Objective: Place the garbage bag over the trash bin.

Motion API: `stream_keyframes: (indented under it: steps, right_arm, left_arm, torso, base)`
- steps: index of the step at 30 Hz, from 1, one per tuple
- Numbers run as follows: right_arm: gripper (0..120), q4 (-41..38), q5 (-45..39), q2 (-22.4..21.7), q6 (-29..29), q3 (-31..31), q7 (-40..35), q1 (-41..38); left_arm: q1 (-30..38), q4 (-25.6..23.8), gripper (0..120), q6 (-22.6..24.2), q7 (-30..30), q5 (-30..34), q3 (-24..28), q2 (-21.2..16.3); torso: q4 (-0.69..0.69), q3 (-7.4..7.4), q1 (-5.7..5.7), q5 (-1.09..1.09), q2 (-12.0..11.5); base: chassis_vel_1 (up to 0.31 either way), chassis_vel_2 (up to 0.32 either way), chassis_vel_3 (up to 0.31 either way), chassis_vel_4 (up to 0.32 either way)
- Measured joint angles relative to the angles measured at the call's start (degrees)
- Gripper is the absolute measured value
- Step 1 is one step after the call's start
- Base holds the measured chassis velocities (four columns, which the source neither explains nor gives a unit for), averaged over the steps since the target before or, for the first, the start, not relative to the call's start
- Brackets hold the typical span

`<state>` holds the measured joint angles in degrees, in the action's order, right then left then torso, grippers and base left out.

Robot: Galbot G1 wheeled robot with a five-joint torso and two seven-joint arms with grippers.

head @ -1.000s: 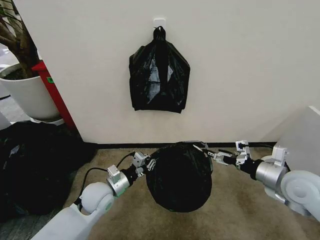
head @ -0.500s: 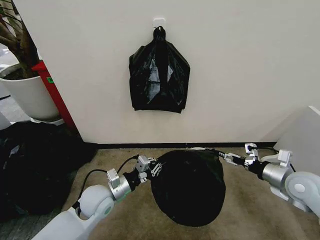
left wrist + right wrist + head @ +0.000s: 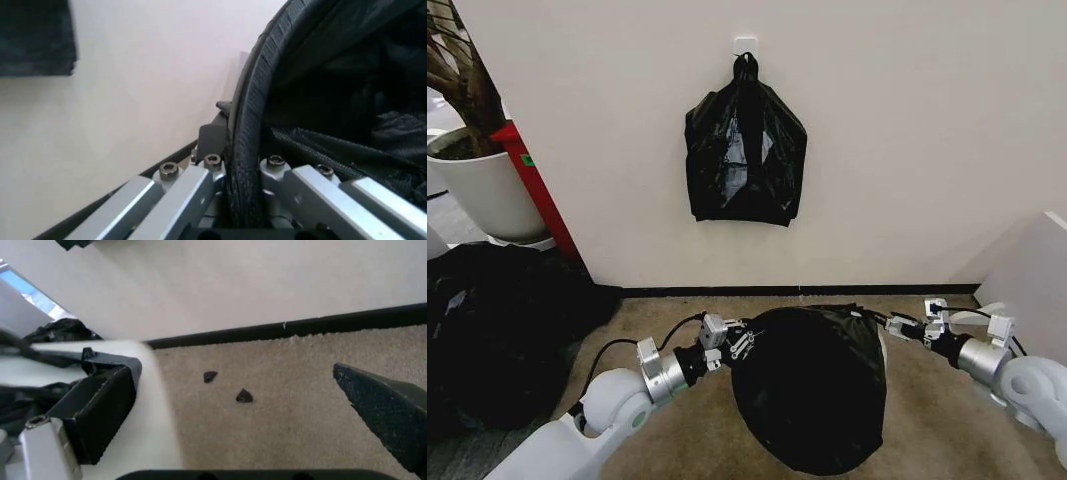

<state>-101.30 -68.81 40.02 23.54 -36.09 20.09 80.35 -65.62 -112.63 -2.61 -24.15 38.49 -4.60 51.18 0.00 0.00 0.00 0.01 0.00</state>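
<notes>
— One thin layer of plastic only? How is the garbage bag [image 3: 807, 390] expected to handle?

— As very light, soft and slippery, it is judged. No shape is kept by it alone, and it can be torn if it is pulled hard over an edge. It is best taken at the hem of its mouth, at two opposite sides, so that the opening is stretched wide.

— Where is it taken now?

— At the robot's left side, the bag-covered rim is pinched between the closed fingers [image 3: 187, 195] of the left gripper [image 3: 732, 345]. The right gripper [image 3: 905, 325] is at the opposite side, with its fingers [image 3: 100, 405] spread wide apart; the white wall of the trash bin [image 3: 160, 430] is seen between them, and nothing is clamped.

— And where is the bag found?

— It is drawn over the bin, above the carpet floor [image 3: 927, 430] just before the wall, between the two grippers.

— How does it look?

— Black, glossy and wrinkled; an open hollow is formed, and the bin is almost fully hidden under the bag.
</notes>
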Motion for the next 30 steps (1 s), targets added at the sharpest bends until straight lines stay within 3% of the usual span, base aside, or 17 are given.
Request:
stream_keyframes:
  steps: [6,16,17,21,22,24,25,30]
  right_arm:
    - [100,-3.38,-3.41,-0.97,0.16,-1.27,0.09,1.15]
    - [100,-4.03,-7.17,-1.72,0.39,-2.27,-0.4,1.19]
    - [100,-4.53,-7.09,-1.7,0.12,-2.6,-0.6,1.19]
    - [100,-10.68,-5.58,-1.22,-1.43,-3.28,-6.08,0.01]
    - [100,-12.06,-4.85,-1.08,-1.5,-3.28,-7.36,-0.14]
    - [100,-18.37,-0.34,0.3,-1.61,-2.26,-14.65,-0.52]
    - [100,-18.37,-0.34,0.3,-1.61,-2.26,-14.65,-0.52]
    - [100,-30.32,5.3,4.23,1.31,3.32,-26.35,-1.11]
  left_arm:
    - [-0.04,3.01,1,0.88,0.16,-0.36,-0.24,0.5]
    - [-0.73,3.75,1,2.91,-1.14,0.89,-0.64,0.43]
    - [-0.79,3.87,1,3.18,0.41,1.42,-0.53,0.58]
    - [-1.02,3.91,1,3.72,17.62,5.67,0.86,2.76]
    - [-0.92,3.87,1,3.78,19.67,6.3,1.08,3.04]
    - [0.39,3.14,1,5.02,29.54,9.62,2.77,4.72]
    - [0.39,3.14,1,5.02,29.54,9.62,2.77,4.72]
    - [2.03,1.59,1,7.02,41.63,13.57,5.36,6.51]
  torso:
    - [0.01,0.0,0.0,-0.03,0.0]
    - [0.0,0.0,0.0,0.0,0.0]
    - [0.0,0.0,0.0,0.01,0.0]
    - [0.01,0.0,0.0,-0.02,0.0]
    - [0.02,0.0,0.0,-0.03,0.0]
    - [0.03,0.0,0.0,-0.04,0.0]
    - [0.03,0.0,0.0,-0.04,0.0]
    - [-0.02,0.0,0.0,-0.01,0.0]
  base:
    - [0.0,0.0,0.0,0.0]
    - [0.0,0.0,0.0,0.0]
    - [0.0,0.0,0.0,0.0]
    - [0.0,0.0,0.0,0.0]
    - [0.0,0.0,0.0,0.0]
    - [0.0,0.0,0.0,0.0]
    - [0.0,0.0,0.0,0.0]
    - [0.0,0.0,0.0,0.0]
